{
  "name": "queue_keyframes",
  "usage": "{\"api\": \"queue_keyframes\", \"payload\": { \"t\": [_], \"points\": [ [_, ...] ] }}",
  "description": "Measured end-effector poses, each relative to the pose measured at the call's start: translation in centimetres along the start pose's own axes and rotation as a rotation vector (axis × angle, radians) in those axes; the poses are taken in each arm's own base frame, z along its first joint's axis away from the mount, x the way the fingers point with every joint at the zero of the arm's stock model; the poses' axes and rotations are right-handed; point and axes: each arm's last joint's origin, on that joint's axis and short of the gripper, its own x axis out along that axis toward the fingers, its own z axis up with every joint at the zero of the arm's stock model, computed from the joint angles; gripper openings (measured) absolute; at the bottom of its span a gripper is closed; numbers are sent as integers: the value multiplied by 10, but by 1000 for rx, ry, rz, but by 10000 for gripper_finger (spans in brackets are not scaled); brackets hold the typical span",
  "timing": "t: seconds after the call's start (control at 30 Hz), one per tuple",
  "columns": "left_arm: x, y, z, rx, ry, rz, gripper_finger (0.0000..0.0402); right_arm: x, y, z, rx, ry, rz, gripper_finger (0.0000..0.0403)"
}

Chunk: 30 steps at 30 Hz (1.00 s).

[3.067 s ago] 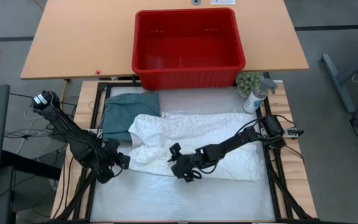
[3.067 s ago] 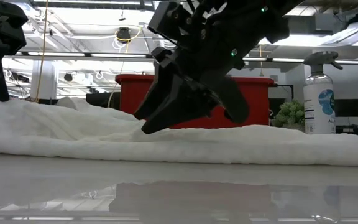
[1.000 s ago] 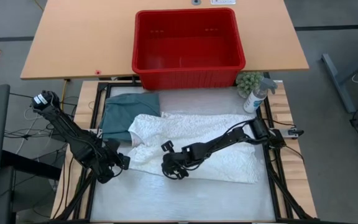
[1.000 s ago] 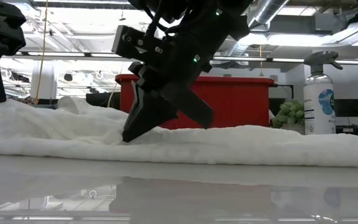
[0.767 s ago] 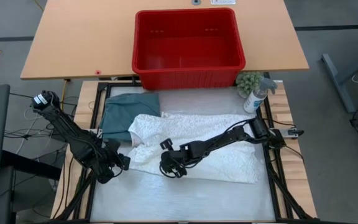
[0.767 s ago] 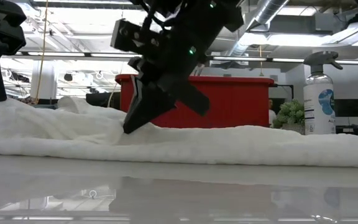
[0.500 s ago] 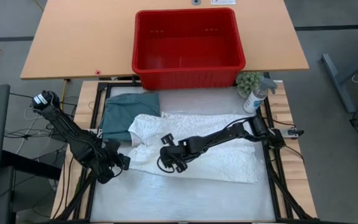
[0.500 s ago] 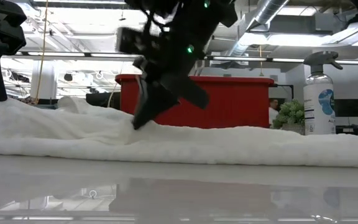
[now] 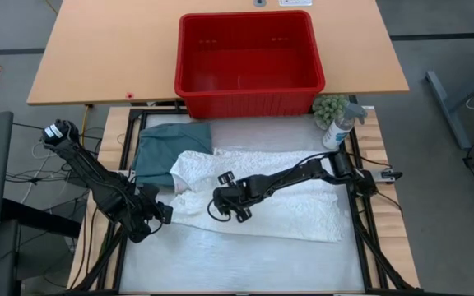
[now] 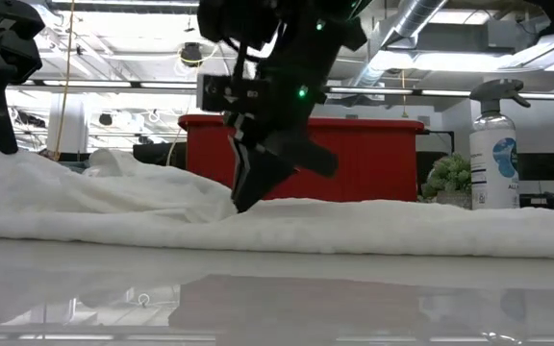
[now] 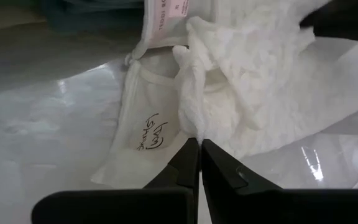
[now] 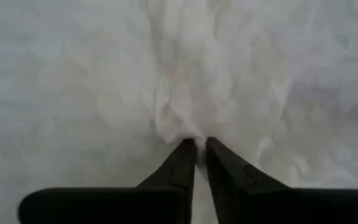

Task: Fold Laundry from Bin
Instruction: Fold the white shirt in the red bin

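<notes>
At desk centre: white garment (image 9: 262, 193) lies spread, long axis running left edge to right edge, teal garment (image 9: 164, 150) tucked under its far-left corner | right end effector (image 9: 226, 205) nearer, tips nearly together, pinching a raised fold | left end effector (image 9: 156, 212) at left edge, shut on the collar | bin (image 9: 249, 62) beyond far edge.

White garment (image 9: 278, 193) flat, red bin (image 9: 249, 62) behind
</notes>
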Motion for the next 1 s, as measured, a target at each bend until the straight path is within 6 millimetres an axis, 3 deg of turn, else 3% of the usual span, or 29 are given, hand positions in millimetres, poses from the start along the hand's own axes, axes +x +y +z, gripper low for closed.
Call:
{"api": "queue_keyframes", "payload": {
  "t": [0.13, 0.27, 0.57, 0.77, 1.0],
  "points": [
    [0, 0, 0, -9, 2, 0, 0, -9, -1, -3, -40, 15, 45, 96],
    [1, 1, 0, -10, 2, 0, 0, -32, -8, -1, -49, -18, 46, 127],
    [26, 19, -8, -86, 10, -83, 22, -71, -29, 5, 2, -169, 14, 166],
    [31, 26, -6, -91, -52, -101, 61, -69, -36, 24, 119, -425, 80, 163],
    [31, 30, -4, -143, -74, -66, 73, -36, -33, 39, 198, -559, 64, 147]
  ]
}}
